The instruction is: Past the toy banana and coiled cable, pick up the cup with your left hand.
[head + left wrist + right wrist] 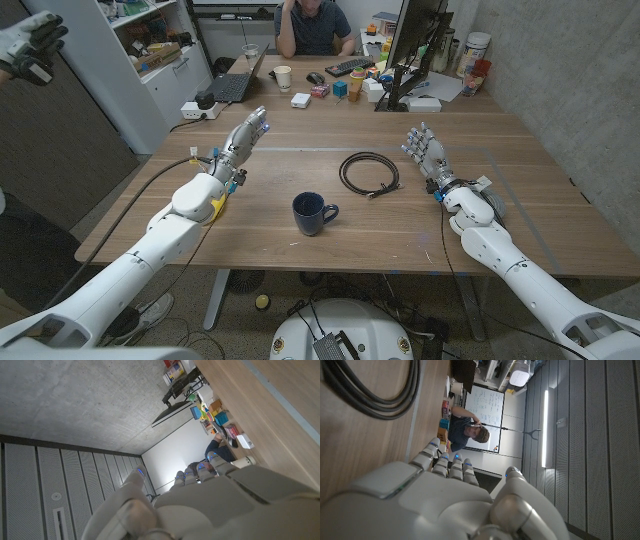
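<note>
Item: cup, dark blue, upright, handle turned toward the robot's right. Location: near-centre tabletop, close to the front edge, untouched.

Adjacent: coiled cable, black, lying flat just beyond the cup and toward the right. Toy banana, yellow, largely hidden under the left forearm; only a sliver shows.

Left hand: raised over the tabletop, well apart from the cup, fingers extended and slightly spread, holding nothing. Right hand: beside the cable, fingers extended and apart, holding nothing.

Background: a person seated at the far end, among desk clutter.

Risks, as judged: the left hand lies farther out than the cup, so it must come back and inward; the forearm could sweep the banana off the edge on the way. A grasp meeting the handleless side may push the cup rather than close on it.

Obscured: cup contents not readable; banana shape undetermined.
</note>
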Motion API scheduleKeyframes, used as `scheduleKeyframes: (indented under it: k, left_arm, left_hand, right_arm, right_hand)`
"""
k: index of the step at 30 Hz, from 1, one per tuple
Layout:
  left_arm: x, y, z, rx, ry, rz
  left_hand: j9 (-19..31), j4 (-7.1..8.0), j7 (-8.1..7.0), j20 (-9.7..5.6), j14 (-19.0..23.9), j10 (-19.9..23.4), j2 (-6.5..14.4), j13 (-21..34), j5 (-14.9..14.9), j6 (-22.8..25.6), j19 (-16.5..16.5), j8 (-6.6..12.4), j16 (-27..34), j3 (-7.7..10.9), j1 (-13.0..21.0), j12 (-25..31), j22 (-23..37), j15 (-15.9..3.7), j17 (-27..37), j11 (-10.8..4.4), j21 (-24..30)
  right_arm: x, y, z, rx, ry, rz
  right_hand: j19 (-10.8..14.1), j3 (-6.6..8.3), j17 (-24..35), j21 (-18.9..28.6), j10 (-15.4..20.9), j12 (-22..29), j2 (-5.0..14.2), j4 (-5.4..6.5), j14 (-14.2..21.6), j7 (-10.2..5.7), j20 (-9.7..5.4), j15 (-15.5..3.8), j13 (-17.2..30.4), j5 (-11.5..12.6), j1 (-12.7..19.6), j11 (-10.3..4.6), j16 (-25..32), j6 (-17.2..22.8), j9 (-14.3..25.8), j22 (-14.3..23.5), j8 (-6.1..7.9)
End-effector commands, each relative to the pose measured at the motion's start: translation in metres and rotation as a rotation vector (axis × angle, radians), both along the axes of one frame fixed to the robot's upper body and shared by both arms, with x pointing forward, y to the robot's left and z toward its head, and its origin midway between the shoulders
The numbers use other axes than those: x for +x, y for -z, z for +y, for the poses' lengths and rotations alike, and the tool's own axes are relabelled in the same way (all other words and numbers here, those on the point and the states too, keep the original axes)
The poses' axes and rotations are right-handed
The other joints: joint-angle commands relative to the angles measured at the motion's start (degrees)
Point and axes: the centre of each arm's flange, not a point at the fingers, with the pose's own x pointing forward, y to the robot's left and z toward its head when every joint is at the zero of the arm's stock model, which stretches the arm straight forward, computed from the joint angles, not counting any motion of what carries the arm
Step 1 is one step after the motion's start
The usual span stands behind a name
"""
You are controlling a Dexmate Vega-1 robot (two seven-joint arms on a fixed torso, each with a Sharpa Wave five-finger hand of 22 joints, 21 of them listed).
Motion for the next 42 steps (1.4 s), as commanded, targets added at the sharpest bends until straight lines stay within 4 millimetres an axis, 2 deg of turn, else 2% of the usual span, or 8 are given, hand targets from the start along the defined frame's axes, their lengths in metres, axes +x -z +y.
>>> scheduleKeyframes:
  k: [1,14,19,26,29,35,42]
  left_arm:
    - [-0.028,-0.032,-0.012,0.139,-0.078,-0.162]
    - [-0.058,-0.065,-0.036,0.275,-0.114,-0.313]
    - [-0.068,-0.075,-0.048,0.323,-0.093,-0.358]
    - [-0.084,-0.087,-0.059,0.377,-0.088,-0.417]
    - [-0.091,-0.091,-0.066,0.428,-0.09,-0.447]
    - [-0.111,-0.101,-0.084,0.533,-0.092,-0.53]
    - [-0.134,-0.106,-0.1,0.637,-0.166,-0.641]
  left_hand:
    - [0.28,-0.59,-0.25,-0.38,0.26,0.33,-0.13,0.2,0.25,0.35,0.6,0.39,0.23,0.03,0.84,0.55,0.21,0.01,-0.04,0.02,0.38]
    - [0.29,-1.54,-0.35,-0.27,1.14,1.44,0.0,0.22,0.27,1.44,1.32,0.52,0.31,0.22,1.65,0.76,0.21,-0.05,-0.07,-0.13,0.52]
    - [0.29,-2.07,-0.49,-0.6,1.9,1.98,0.15,0.23,0.27,2.21,2.17,0.61,0.41,0.35,2.13,0.82,0.21,-0.49,-0.08,0.0,0.74]
    - [0.29,-2.58,-0.51,-0.93,2.28,2.28,0.14,0.24,0.24,2.55,2.67,0.56,0.38,0.4,2.55,0.8,0.2,-0.73,-0.1,-0.07,0.82]
    - [0.3,-3.01,-0.73,-1.1,2.81,2.96,-0.09,0.25,0.18,2.92,3.16,0.56,0.44,0.34,2.81,0.96,0.19,-1.05,-0.11,-0.59,0.91]
    - [0.3,-4.51,-2.28,-1.56,4.8,4.76,-0.53,0.29,0.11,4.18,5.05,0.58,0.64,0.28,3.9,1.22,0.15,-2.0,-0.13,-2.06,1.23]
    - [0.31,-5.83,-2.89,-2.13,6.87,7.26,-0.95,0.33,-0.01,5.87,7.33,0.68,0.74,0.11,4.81,1.66,0.14,-2.58,-0.16,-2.31,1.63]
  right_arm:
    - [-0.001,-0.004,0.001,-0.008,0.005,-0.012]
    - [-0.002,-0.003,0.0,0.0,0.01,-0.012]
    - [-0.002,-0.003,0.0,0.0,0.012,-0.015]
    - [-0.002,-0.002,-0.002,0.003,0.021,-0.012]
    - [-0.002,-0.001,-0.002,0.003,0.022,-0.011]
    - [-0.001,-0.002,-0.002,0.001,0.021,-0.019]
    - [-0.001,-0.002,-0.004,0.008,0.026,-0.019]
  right_hand:
    - [0.74,0.06,0.15,0.49,0.58,0.25,-0.24,-0.4,0.01,1.13,-0.67,-0.69,0.21,0.26,0.49,0.7,0.6,0.01,0.06,0.1,0.41]
    - [1.15,0.01,0.11,0.6,0.66,0.21,-0.31,-0.53,0.35,1.43,-1.02,-1.03,0.22,0.33,0.53,1.01,0.65,-0.01,0.06,0.09,0.4]
    - [1.89,-0.04,0.09,0.83,0.68,0.18,-0.37,-0.63,0.59,1.84,-2.2,-0.88,0.22,0.4,0.55,1.19,0.67,0.02,0.05,0.08,0.41]
    - [1.97,-0.06,0.08,0.82,0.67,0.15,-0.39,-0.68,0.65,2.0,-2.3,-0.92,0.22,0.43,0.56,1.3,0.65,0.07,0.05,0.07,0.43]
    - [1.98,-0.08,0.08,0.81,0.73,0.17,-0.41,-0.69,0.7,2.03,-2.31,-0.88,0.22,0.44,0.56,1.32,0.65,0.11,0.05,0.07,0.44]
    - [2.06,-0.12,0.07,0.81,0.79,0.17,-0.47,-0.74,0.79,2.07,-2.42,-0.88,0.23,0.48,0.55,1.41,0.65,0.17,0.05,0.07,0.46]
    - [2.3,-0.17,0.07,0.86,0.86,0.18,-0.53,-0.79,0.9,2.18,-2.69,-0.74,0.23,0.53,0.55,1.57,0.66,0.11,0.05,0.06,0.43]
